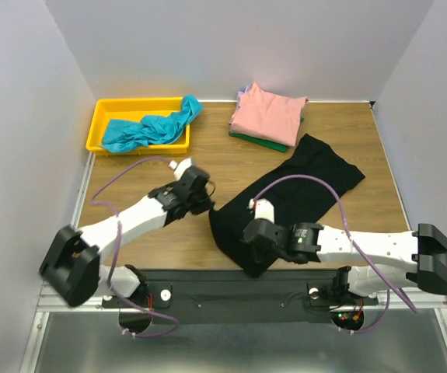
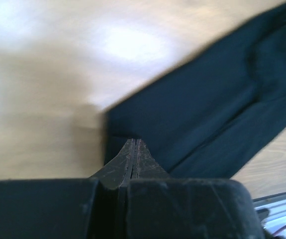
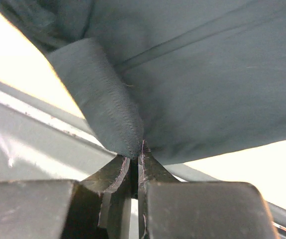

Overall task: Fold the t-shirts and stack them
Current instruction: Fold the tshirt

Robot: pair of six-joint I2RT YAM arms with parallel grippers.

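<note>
The black t-shirt [image 1: 305, 183] lies spread diagonally across the wooden table, from near the front edge toward the back right. My left gripper [image 1: 207, 206] is shut at its left corner, and in the left wrist view the closed tips [image 2: 134, 142] pinch the edge of the black t-shirt [image 2: 197, 109]. My right gripper [image 1: 256, 252] sits at the near corner. In the right wrist view this gripper [image 3: 138, 149] is shut on the edge of the black t-shirt [image 3: 207, 74]. A teal t-shirt [image 1: 149, 128] lies crumpled in the bin.
The yellow bin [image 1: 99, 128] stands at the back left. At the back centre a folded salmon-pink shirt [image 1: 268, 113] tops a stack with a green one [image 1: 258, 141] and a lavender one [image 1: 241, 95] under it. The black base rail [image 1: 231, 284] runs along the near edge.
</note>
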